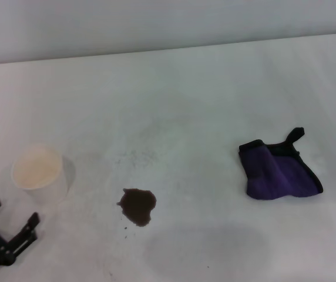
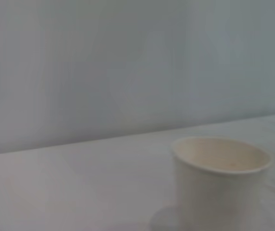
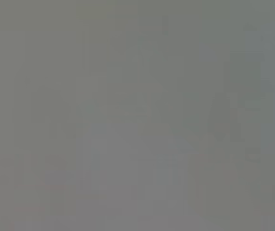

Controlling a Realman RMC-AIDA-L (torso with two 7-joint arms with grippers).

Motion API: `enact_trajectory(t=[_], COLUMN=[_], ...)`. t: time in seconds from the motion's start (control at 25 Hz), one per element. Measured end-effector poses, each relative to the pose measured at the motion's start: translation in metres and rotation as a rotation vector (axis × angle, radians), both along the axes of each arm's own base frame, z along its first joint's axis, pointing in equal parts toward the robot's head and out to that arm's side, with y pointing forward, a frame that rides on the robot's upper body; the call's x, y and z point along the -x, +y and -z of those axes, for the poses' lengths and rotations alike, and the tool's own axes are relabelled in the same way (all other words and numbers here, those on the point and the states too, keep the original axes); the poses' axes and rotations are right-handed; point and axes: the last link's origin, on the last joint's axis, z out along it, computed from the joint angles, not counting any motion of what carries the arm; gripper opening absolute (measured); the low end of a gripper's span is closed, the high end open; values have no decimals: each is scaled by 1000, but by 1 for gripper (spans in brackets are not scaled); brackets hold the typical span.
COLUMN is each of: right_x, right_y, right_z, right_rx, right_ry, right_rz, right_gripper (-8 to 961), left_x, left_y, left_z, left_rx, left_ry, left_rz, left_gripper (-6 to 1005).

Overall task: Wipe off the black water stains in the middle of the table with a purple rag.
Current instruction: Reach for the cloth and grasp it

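While the white table (image 1: 191,94) is seen from the head, the black water stains (image 1: 138,205) are found near its middle, the purple rag (image 1: 279,173) well to their right, and the left gripper (image 1: 9,217), fingers apart, beside a paper cup (image 1: 39,173); from the left wrist only the cup (image 2: 219,185) is shown; the right gripper is seen nowhere

On the desk (image 1: 174,88) three things lie in a loose row. The black water stains (image 1: 138,205) sit near the middle, toward the front edge. The paper cup (image 1: 39,173) stands upright to their left, well apart. The purple rag (image 1: 279,171) lies flat on the right — a little farther back than the stains. The left gripper (image 1: 9,220) is at the front left corner, just before the cup.
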Motion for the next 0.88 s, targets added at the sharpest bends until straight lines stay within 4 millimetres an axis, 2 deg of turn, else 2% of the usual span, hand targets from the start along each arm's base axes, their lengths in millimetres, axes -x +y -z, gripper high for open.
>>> enact_trajectory(t=[0.24,0.48,0.68,0.88], right_x=[-9,-9,4,33], right_y=[1,4,15,31], right_z=[12,1,-12,-8], right_rx=[127,305,481,754], right_ry=[114,382,565,646], right_rz=[39,16,8,33], right_gripper=[856,856,856,855], left_x=[9,14,10,7], left_y=[-14,-9,6,22], left_z=[-15,-28,-34,-46], left_rx=[-95,-190,-214,-270], left_ry=[-21,0,19,38], left_rz=[-48,-69,-34,-1], left_gripper=[891,892,891,889])
